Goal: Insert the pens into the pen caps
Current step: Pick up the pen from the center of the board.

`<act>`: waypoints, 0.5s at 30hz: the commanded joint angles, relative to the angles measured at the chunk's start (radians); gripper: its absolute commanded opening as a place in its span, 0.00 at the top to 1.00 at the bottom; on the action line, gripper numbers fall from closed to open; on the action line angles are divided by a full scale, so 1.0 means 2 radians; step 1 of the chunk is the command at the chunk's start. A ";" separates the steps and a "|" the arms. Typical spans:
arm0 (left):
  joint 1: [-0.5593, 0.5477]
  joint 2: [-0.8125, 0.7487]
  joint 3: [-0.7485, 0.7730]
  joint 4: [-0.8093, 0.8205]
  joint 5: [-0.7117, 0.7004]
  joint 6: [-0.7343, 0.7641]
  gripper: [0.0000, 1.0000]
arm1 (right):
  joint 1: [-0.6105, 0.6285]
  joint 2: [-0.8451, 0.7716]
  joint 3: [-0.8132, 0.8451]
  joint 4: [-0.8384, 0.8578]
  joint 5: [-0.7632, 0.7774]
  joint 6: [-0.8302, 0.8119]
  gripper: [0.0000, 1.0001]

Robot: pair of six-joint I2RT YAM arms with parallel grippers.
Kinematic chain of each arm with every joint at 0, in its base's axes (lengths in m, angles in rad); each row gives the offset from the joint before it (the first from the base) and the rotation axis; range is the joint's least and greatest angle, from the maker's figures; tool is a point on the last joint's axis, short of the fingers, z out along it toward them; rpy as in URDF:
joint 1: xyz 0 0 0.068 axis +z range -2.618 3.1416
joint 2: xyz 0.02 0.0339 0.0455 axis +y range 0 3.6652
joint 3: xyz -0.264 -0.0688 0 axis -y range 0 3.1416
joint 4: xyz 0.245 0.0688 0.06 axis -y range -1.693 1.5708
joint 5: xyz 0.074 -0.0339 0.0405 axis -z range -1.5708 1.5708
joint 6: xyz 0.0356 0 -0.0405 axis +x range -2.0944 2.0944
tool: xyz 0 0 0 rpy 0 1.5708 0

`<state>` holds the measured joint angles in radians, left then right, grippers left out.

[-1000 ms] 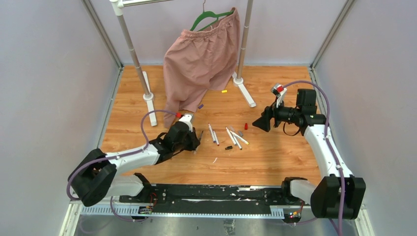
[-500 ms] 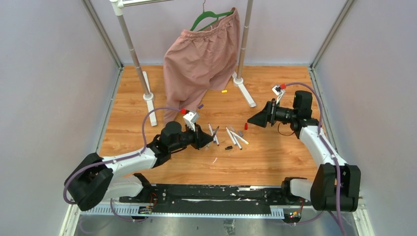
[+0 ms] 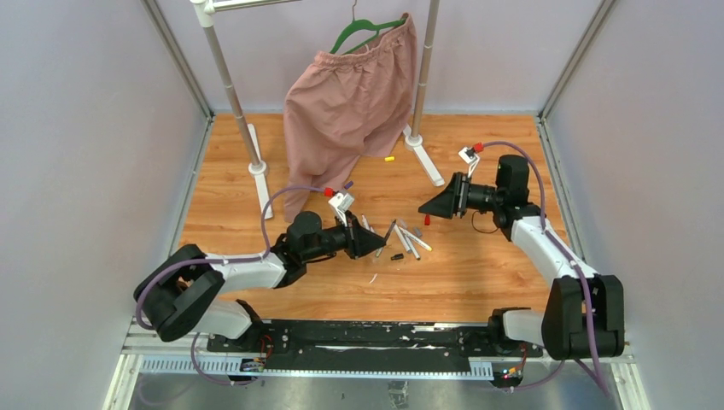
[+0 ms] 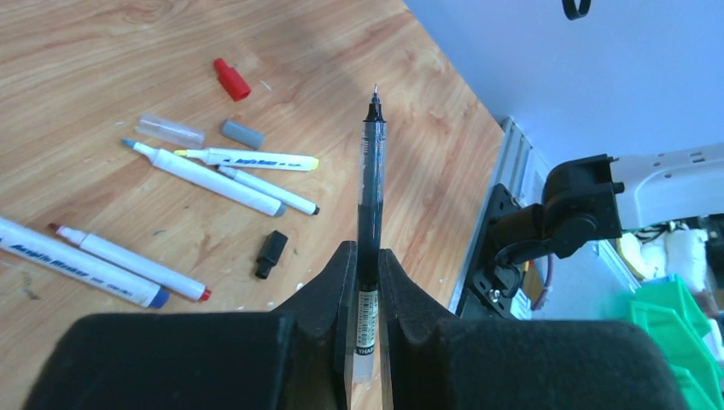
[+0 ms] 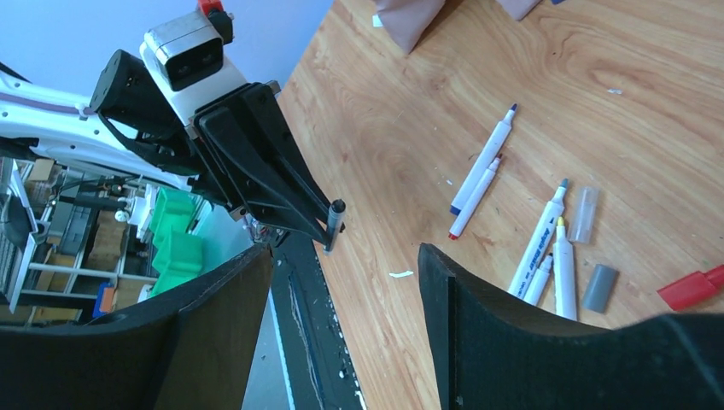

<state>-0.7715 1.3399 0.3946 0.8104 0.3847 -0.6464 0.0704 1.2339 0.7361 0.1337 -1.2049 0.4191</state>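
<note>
**A:** Where are the two grippers?

**B:** From above, the left gripper (image 3: 376, 242) reaches right over the middle of the wooden table (image 3: 478, 282). Its fingers are clenched on a black pen (image 4: 370, 188) low on the barrel. The fine tip points away from the wrist, off the table. The right gripper (image 3: 424, 207) hangs to the right and a little farther back, facing left toward it. Its jaws stand apart with nothing between them.

**A:** And the other pens and the caps?

**B:** White marker pens (image 4: 205, 178) lie uncapped on the table between the two grippers. Three are close together and two more lie side by side to their left. A grey cap (image 4: 242, 133) and a clear cap (image 4: 171, 130) lie just beside the three. A black cap (image 4: 271, 254) lies on their near side. A red cap (image 4: 231, 79) lies near the right gripper. Farther back, a yellow cap (image 3: 389, 158) lies by a rack foot. A purple cap (image 3: 348, 184) lies near the hem of hanging pink shorts (image 3: 350, 102).
</note>
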 commanded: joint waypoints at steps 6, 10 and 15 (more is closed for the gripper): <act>-0.023 0.031 0.030 0.069 0.011 -0.028 1.00 | 0.041 0.011 0.002 -0.009 -0.018 -0.025 0.32; -0.028 0.039 0.033 0.077 0.008 -0.032 1.00 | 0.043 0.014 0.002 -0.002 -0.021 -0.007 0.32; -0.031 0.058 0.045 0.092 0.007 -0.043 1.00 | 0.051 0.016 -0.004 0.021 -0.025 0.018 0.32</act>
<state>-0.8219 1.4250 0.4477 0.9344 0.3969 -0.7116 0.1444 1.2610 0.7364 0.1429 -1.2217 0.4164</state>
